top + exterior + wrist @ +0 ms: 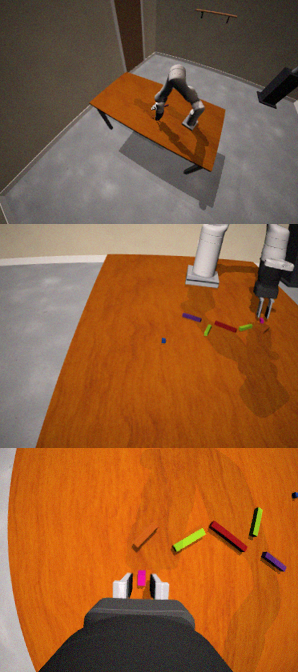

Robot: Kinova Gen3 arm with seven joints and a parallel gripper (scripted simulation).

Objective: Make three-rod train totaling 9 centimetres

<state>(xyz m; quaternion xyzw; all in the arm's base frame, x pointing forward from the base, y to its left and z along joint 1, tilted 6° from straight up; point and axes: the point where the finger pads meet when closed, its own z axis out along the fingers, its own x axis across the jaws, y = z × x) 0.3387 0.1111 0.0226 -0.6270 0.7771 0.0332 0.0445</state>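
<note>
My gripper point(263, 318) point(141, 581) is partly open, just above a short magenta rod point(261, 321) point(141, 576), which lies between the lines of the fingers in the wrist view. The magenta rod appears to be on the table, not gripped. An orange rod point(266, 329) point(145, 538), hard to see against the wood, lies slanted near it. One lime rod point(245, 327) point(189, 540) lies between the orange rod and a red rod point(225, 326) point(228, 536), at an angle to the red one with a small gap. A second lime rod point(207, 330) point(256, 522) lies past the red rod.
A purple rod point(191, 318) point(274, 562) lies beyond the red rod, away from my gripper. A small blue rod point(163, 341) point(295, 495) lies farthest off. The arm's base point(202, 281) stands on the wooden table point(120, 96) point(120, 384). The arm's shadow falls across several rods.
</note>
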